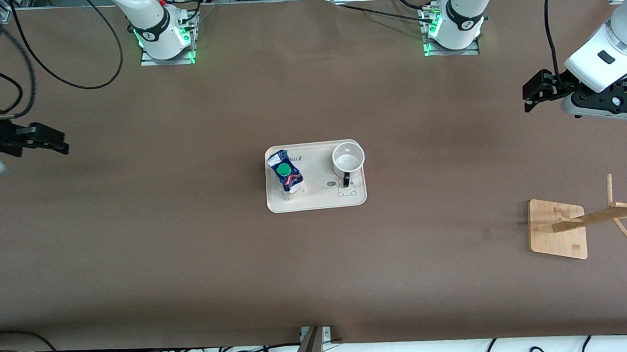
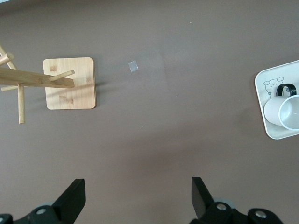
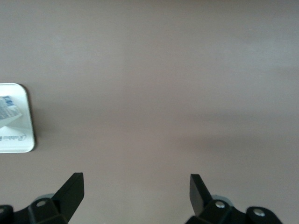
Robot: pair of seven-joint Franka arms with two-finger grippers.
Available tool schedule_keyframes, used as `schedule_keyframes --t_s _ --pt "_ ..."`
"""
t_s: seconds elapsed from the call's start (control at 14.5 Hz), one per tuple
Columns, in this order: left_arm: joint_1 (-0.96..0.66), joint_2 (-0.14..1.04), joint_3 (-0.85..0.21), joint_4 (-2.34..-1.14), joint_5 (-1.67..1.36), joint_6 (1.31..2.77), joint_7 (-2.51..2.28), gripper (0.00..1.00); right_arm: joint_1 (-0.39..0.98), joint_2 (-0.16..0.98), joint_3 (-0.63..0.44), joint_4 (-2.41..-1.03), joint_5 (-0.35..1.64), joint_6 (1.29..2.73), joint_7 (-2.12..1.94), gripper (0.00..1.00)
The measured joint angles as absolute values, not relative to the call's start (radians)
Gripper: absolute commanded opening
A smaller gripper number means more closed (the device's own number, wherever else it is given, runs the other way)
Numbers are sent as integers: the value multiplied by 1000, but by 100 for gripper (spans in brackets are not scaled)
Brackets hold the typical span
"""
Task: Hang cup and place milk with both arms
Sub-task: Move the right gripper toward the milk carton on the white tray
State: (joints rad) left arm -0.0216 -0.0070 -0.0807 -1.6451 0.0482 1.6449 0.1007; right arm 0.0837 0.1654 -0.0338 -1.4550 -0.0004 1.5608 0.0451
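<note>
The white cup (image 1: 348, 161) with a black handle stands upright on a cream tray (image 1: 320, 198) at the table's middle. The milk carton (image 1: 286, 176), blue-topped with a green cap, stands on the same tray, toward the right arm's end. My left gripper (image 1: 529, 96) is open and empty, up over bare table at the left arm's end. Its wrist view shows the jaws wide apart (image 2: 138, 196), with the cup (image 2: 286, 111) and tray (image 2: 260, 95) at the edge. My right gripper (image 1: 60, 142) is open and empty over bare table at the right arm's end (image 3: 137, 193). Its wrist view shows a tray corner (image 3: 24, 140) and part of the milk (image 3: 8, 107).
A wooden cup rack with a square base (image 1: 558, 229) and pegged pole (image 1: 605, 215) stands near the left arm's end, nearer the front camera than the tray. It also shows in the left wrist view (image 2: 70, 83). A small tape scrap (image 2: 133, 66) lies on the table.
</note>
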Motion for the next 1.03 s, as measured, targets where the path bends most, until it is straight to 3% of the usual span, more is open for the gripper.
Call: schedule_keyframes --t_s 1.03 --pt "-20 -6 -81 -1645 48 1645 101 100 334 331 -25 -1454 -31 1612 181 100"
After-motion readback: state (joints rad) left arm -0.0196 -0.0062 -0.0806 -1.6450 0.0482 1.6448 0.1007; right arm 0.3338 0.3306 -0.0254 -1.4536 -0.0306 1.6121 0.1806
